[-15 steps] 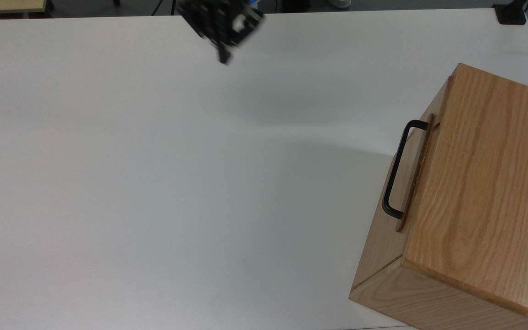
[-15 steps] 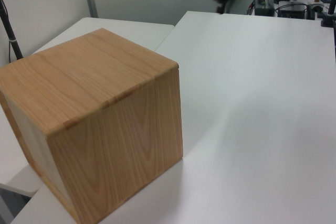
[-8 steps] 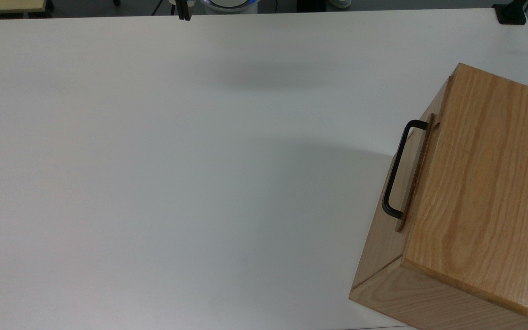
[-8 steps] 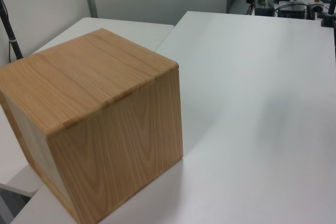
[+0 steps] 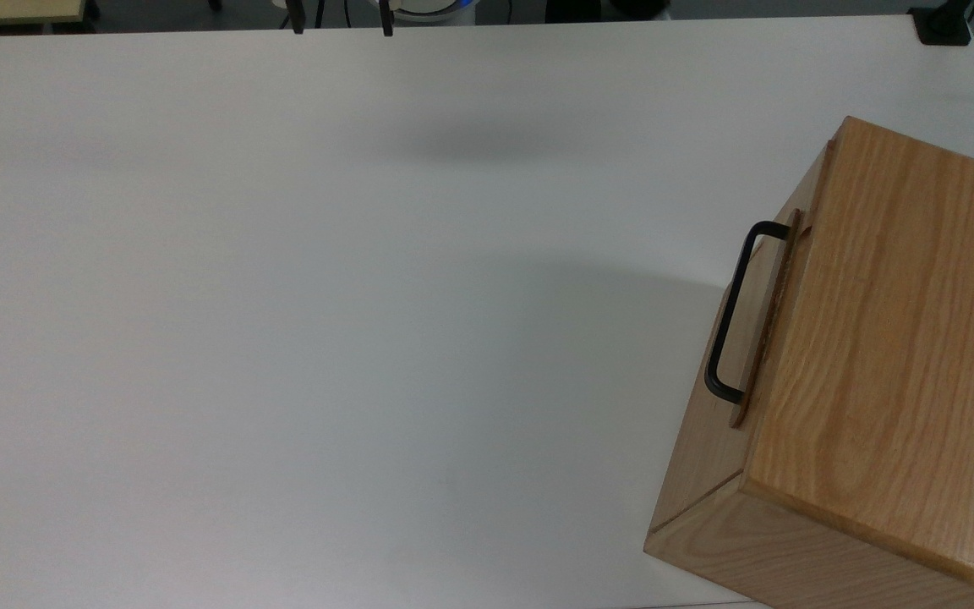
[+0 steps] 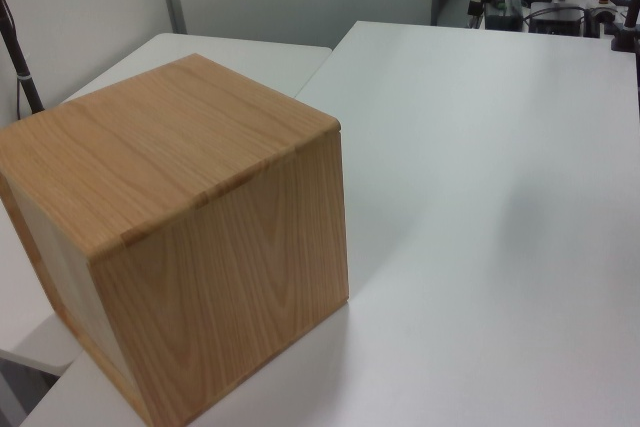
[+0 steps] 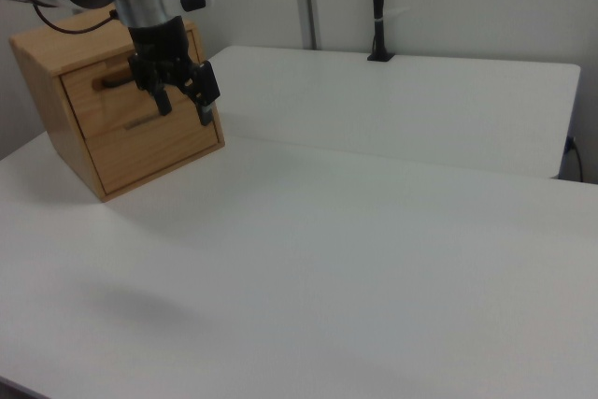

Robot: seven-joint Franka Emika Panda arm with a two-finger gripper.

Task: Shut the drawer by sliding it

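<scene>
Sitting at the table's (image 5: 284, 296) right edge in the top view, near its lower corner, the cabinet (image 5: 893, 355) has its drawer (image 5: 762, 326) pushed in, the front panel close against the cabinet face and the black handle (image 5: 728, 313) jutting toward the table's middle. In the right view the gripper (image 7: 184, 106) hangs above the table with its fingers (image 7: 205, 109) spread wide and nothing between them, pointing down. In the top view two dark fingertips (image 5: 385, 19) peek in at the table's far edge, well apart from the drawer.
</scene>
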